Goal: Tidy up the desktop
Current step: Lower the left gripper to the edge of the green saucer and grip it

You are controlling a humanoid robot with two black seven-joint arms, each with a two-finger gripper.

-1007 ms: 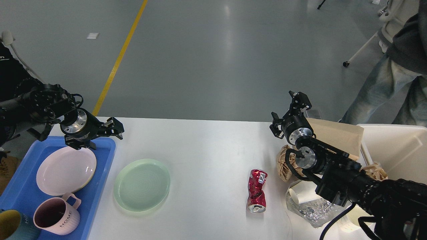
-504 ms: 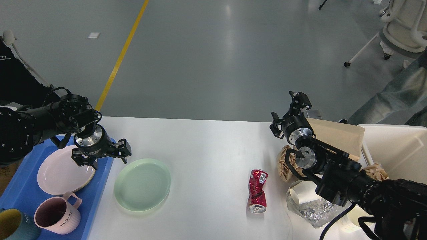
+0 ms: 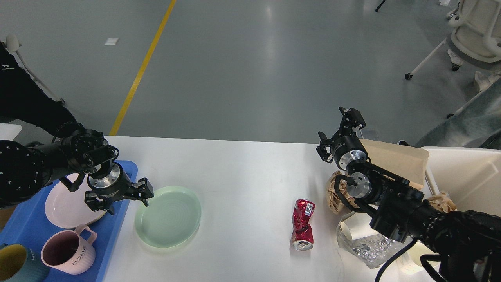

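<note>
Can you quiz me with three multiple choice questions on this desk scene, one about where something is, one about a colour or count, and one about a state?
1. Where does the green plate lie?
A. In the blue tray
B. On the bare desktop
C. In the beige bin

2. How many mugs stand in the blue tray?
A. None
B. Two
C. Four

3. What state is the red can in?
A. Crushed, lying on its side
B. Upright and smooth
C. Held in the right hand

Answers:
1. B, it rests on the desktop just right of the tray.
2. B, a pink mug and a teal mug stand there.
3. A, it is dented and lies flat, with the right hand raised well away.
</note>
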